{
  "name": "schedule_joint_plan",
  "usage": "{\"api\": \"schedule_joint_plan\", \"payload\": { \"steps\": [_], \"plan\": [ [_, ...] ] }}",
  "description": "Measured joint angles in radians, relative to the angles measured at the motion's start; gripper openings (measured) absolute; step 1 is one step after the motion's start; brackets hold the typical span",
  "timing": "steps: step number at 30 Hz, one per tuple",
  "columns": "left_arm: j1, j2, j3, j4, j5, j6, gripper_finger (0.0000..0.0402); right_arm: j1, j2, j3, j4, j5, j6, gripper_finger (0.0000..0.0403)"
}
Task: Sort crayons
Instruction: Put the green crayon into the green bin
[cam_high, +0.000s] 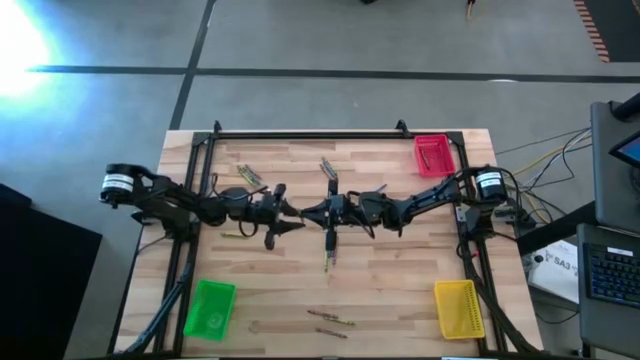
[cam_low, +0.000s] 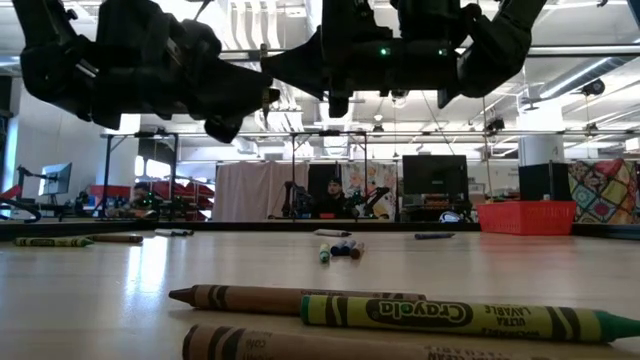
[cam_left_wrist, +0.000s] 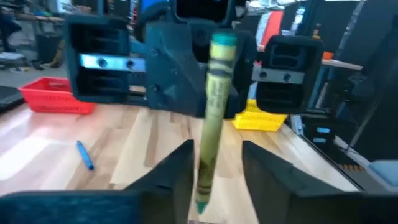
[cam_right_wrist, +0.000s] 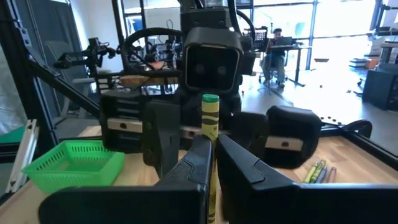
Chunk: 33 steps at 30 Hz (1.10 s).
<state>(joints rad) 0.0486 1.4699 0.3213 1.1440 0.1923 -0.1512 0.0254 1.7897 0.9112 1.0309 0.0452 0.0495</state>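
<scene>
Right gripper (cam_right_wrist: 211, 163): clenched on 1 upright crayon (cam_right_wrist: 210, 127).
Left gripper (cam_left_wrist: 216, 163): released, straddling it.
Handover: left closes firmly before right lets go.

Both arms' tools, left tool (cam_high: 296, 213) and right tool (cam_high: 318, 212), almost touching at mid-table above a crayon (cam_high: 327, 257).

Light wooden plank table (cam_high: 290, 290): red plastic tray (cam_high: 433, 155), green tray (cam_high: 210, 307), yellow tray (cam_high: 457, 308) at corners; thin loose crayons (cam_high: 330, 320) scattered between.
</scene>
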Motion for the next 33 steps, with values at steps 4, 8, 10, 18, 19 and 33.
{"api": "schedule_joint_plan", "payload": {
  "steps": [4,8,10,18,19,33],
  "plan": [
    [0.0,0.044,0.03,0.0,0.032,-0.021,0.0062,0.001,0.0,0.0,-0.002,-0.006,0.002,0.0013],
    [0.0,0.082,0.053,0.0,0.035,-0.036,0.002,0.001,0.0,0.0,-0.005,-0.007,0.004,0.0013],
    [0.0,0.09,0.058,0.0,0.039,-0.038,0.0007,0.001,0.0,-0.001,-0.009,0.0,0.016,0.0013],
    [0.006,0.024,0.025,-0.078,0.036,-0.044,0.0002,-0.006,-0.023,0.001,-0.097,0.005,0.04,0.0022],
    [0.007,-0.009,0.018,-0.124,0.035,-0.044,0.0002,-0.006,-0.036,-0.001,-0.126,0.011,0.04,0.0029],
    [-0.148,-0.527,0.231,-1.69,-0.178,-0.4,0.0001,-0.013,-0.331,-0.002,-0.618,0.328,0.123,0.0135]
  ]
}}
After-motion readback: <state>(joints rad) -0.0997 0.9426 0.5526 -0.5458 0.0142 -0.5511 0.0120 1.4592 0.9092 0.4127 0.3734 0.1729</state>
